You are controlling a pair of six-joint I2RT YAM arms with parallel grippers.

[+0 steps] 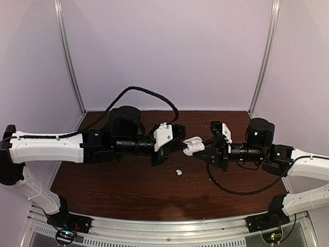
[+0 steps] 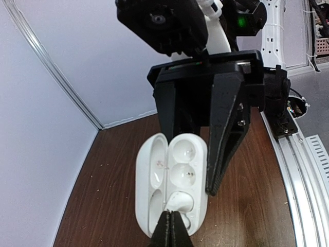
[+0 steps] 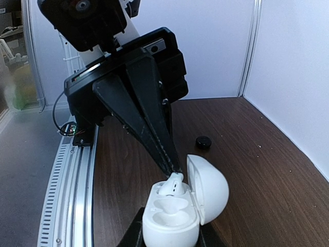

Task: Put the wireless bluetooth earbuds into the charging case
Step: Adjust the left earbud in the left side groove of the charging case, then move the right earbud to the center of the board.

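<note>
Both arms meet over the middle of the worktop (image 1: 128, 180), and the action is all in one spot. The right pincer (image 3: 172, 236) is clamped on the white charging case (image 2: 187, 164), one black finger on each side of its body, and holds it up between the two arms with the lid swung open to one side. The left pincer (image 2: 170, 226) comes in from the left with its fingertips pinched right together on a glossy white earbud (image 3: 172, 185). That bud sits at the mouth of one socket in the case and touches its rim, with part of it showing above the edge. The socket beside it shows as a bare hollow. Down on the worktop, just near of the case and well apart from both pincers, a second white earbud (image 1: 179, 172) lies on the dark wood. In the right wrist view, a small round black object (image 3: 204, 142) rests on the worktop beyond the case; what it is, I cannot tell.
</note>
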